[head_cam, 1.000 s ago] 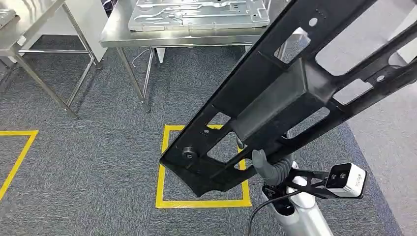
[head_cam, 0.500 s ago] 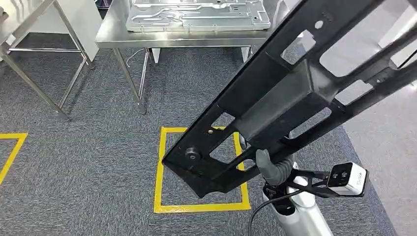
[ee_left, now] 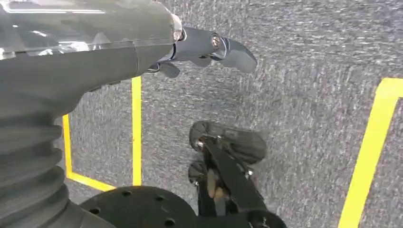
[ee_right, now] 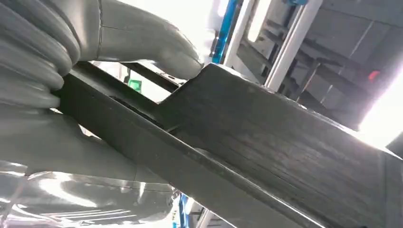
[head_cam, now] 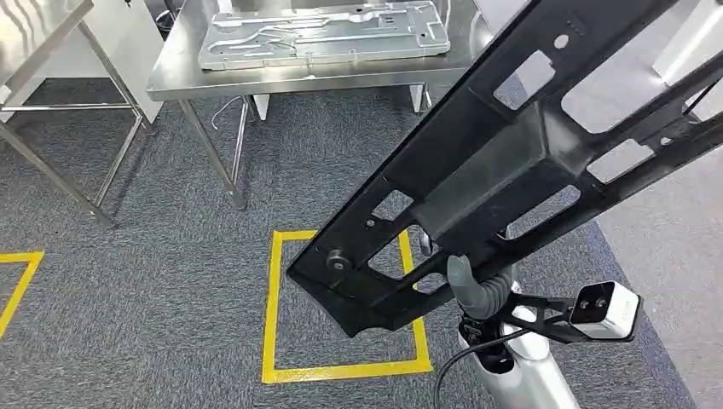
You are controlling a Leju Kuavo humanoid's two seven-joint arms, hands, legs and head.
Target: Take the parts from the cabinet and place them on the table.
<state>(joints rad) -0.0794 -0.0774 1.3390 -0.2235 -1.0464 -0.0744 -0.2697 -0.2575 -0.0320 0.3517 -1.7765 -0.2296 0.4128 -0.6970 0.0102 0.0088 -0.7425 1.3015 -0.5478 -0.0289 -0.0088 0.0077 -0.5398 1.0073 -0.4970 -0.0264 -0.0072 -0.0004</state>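
A long black frame part [head_cam: 494,170] with several cut-outs slants across the head view from the upper right down to the middle. My right hand [head_cam: 473,290] grips it from below near its lower end. In the right wrist view the grey thumb [ee_right: 157,52] presses on the black part [ee_right: 266,142]. My left hand [ee_left: 209,47] hangs over the carpet with its fingers apart and nothing in them. A steel table [head_cam: 170,81] stands ahead at the upper left, with a silver metal plate part [head_cam: 324,34] lying flat on it.
A second steel table [head_cam: 34,25] stands at the far left, its legs reaching the grey carpet. A yellow taped square [head_cam: 271,307] marks the floor under the black part's lower end. More yellow tape [head_cam: 13,294] lies at the left edge.
The whole view has shifted: the tables and floor markings have slid left and the near table looks slightly closer. The black part stays in my right hand's grip.
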